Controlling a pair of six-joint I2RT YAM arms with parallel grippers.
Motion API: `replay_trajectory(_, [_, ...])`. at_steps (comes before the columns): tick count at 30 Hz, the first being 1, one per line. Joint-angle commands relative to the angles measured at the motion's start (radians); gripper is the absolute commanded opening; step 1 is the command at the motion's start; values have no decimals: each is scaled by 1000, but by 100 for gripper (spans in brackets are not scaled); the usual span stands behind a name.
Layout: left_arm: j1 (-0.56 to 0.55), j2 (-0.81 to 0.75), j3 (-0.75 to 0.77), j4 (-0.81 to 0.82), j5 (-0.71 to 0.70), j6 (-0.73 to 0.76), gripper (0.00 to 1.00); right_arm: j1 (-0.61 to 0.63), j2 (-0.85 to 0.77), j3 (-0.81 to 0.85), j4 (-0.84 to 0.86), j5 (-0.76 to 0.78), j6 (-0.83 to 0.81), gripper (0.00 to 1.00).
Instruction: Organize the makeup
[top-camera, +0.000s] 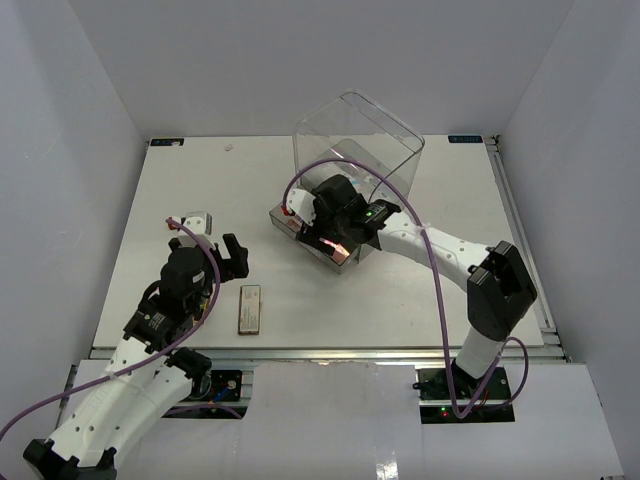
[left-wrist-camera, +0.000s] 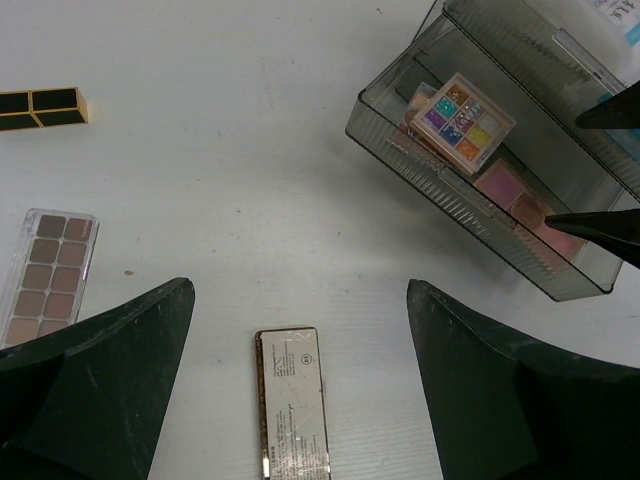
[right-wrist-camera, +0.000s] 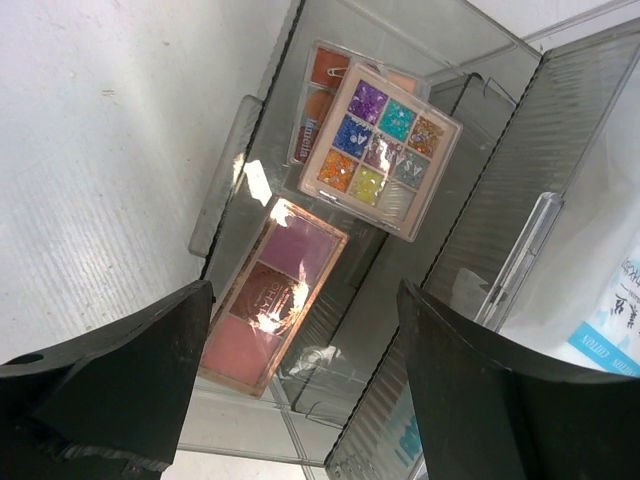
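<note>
My right gripper (right-wrist-camera: 305, 290) (top-camera: 335, 232) stands open over the pulled-out clear drawer (left-wrist-camera: 440, 200) and holds nothing. In the drawer lie a multicolour square palette (right-wrist-camera: 380, 150) (left-wrist-camera: 460, 122), a pinkish palette (right-wrist-camera: 270, 305) (left-wrist-camera: 525, 208) and an orange item (right-wrist-camera: 320, 85) partly under the multicolour one. My left gripper (left-wrist-camera: 300, 290) (top-camera: 237, 257) is wide open above the table. Just below it a flat rectangular compact (left-wrist-camera: 292, 405) (top-camera: 251, 308) lies label side up. A beige-brown palette (left-wrist-camera: 48, 275) and a gold lipstick tube (left-wrist-camera: 40, 108) lie to its left.
The clear plastic box (top-camera: 358, 135) stands behind the drawer at the back centre. White-and-blue sachets (right-wrist-camera: 610, 320) show behind its wall. Grey walls close in the table (top-camera: 400, 300) on three sides, and a metal rail runs along its right edge.
</note>
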Motion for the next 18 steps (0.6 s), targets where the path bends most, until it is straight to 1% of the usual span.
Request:
replay_trajectory(1, [6,1,-9,19,24,-4,98,-4,-132,24,-54,-129,-16,80])
replay_trajectory(4, [6,32,-21,35,82,-22,98,-29,-219,24,-121,-313,-61,82])
replay_trajectory(7, [6,95,-17,18,154,-83,98,-80,-321,-57,-143,-513,-75,85])
replay_trajectory(11, [6,201,-11,-50,213,-178,98,-228,-512,-206,-91,-611,-64,97])
replay_trajectory(13, [6,282,-1,-98,225,-215,98,-297,-583,-280,-58,-673,-53,97])
replay_trajectory(15, [6,336,3,-116,238,-248,98,-369,-658,-361,-27,-750,-45,93])
replay_trajectory(18, [6,394,5,-136,261,-287,98,-497,-760,-486,38,-874,-22,91])
